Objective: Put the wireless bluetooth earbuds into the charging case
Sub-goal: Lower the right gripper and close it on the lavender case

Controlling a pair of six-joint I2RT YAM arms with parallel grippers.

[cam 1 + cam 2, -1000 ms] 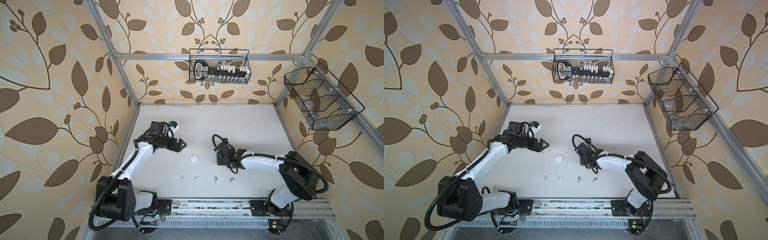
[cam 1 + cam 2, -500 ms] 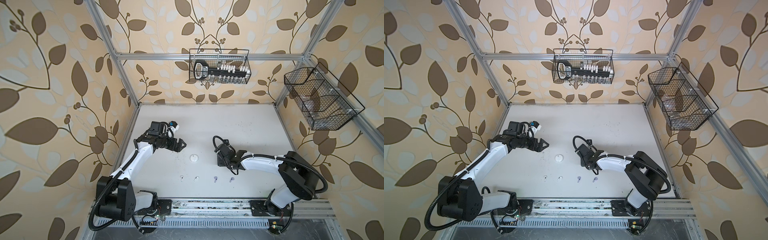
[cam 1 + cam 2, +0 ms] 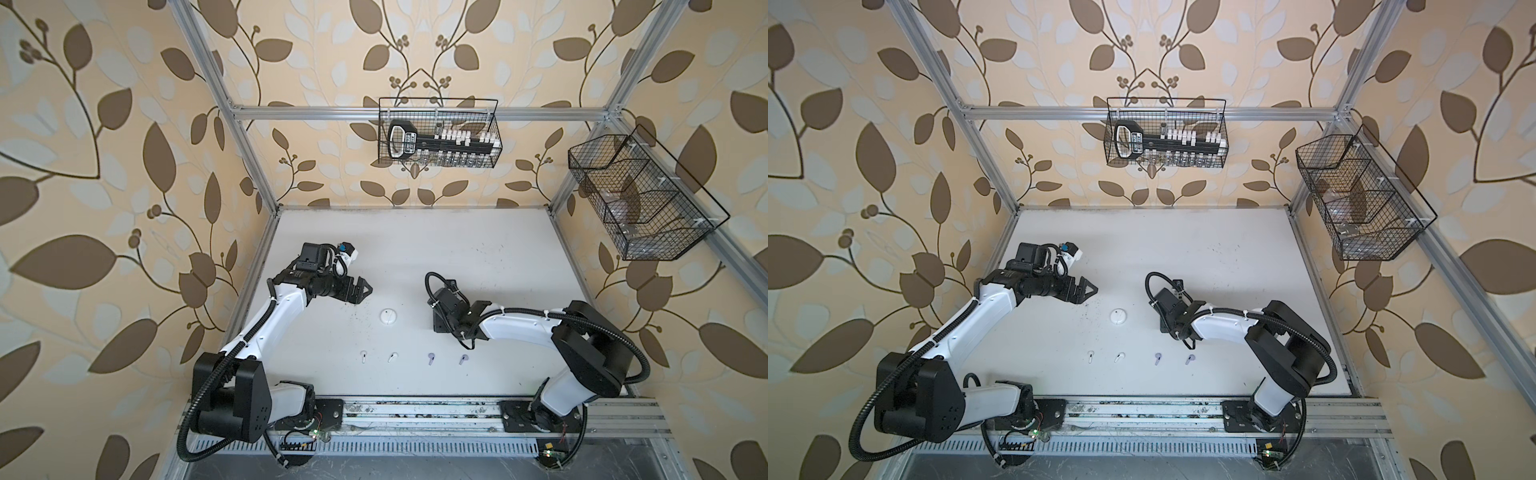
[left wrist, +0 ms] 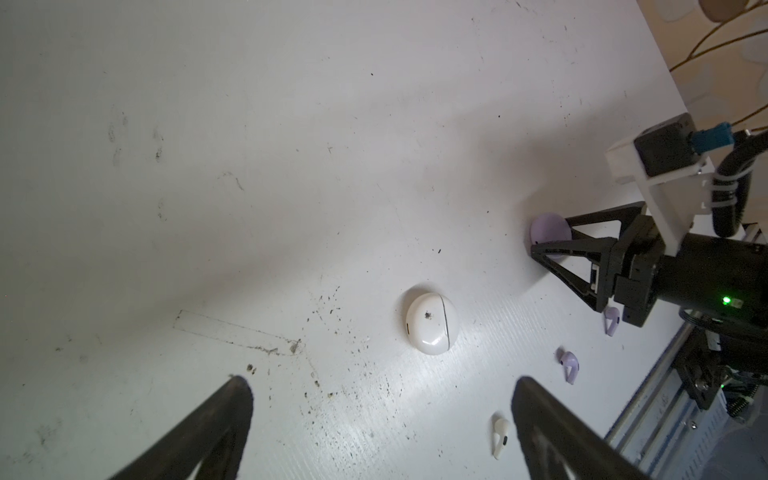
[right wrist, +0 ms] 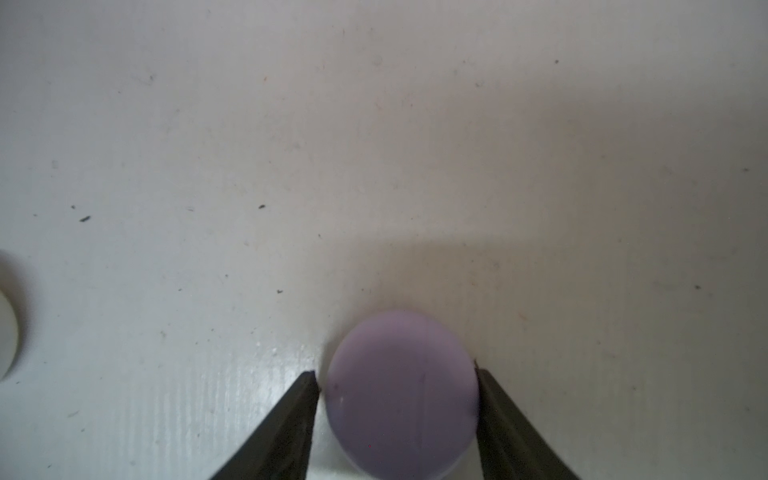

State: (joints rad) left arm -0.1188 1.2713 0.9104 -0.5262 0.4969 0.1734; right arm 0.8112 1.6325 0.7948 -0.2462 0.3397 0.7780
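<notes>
right arm (image 3: 519,328) barely shifted, jaws pinching lavender case (image 5: 401,395); left jaws wide over bare table (image 3: 457,249) by white case (image 4: 432,324).

I can find no words or numbers that I can read. The black tool with a loop handle (image 3: 402,140) in the black wire basket on the back wall (image 3: 439,104) has a small pale label on its handle, but in both top views the print is too tiny and blurry for me to make out. The round white plastic case (image 4: 432,323) has only a dark smudge on its lid, not a letter. The round pale purple case (image 5: 401,395) is plain.
</notes>
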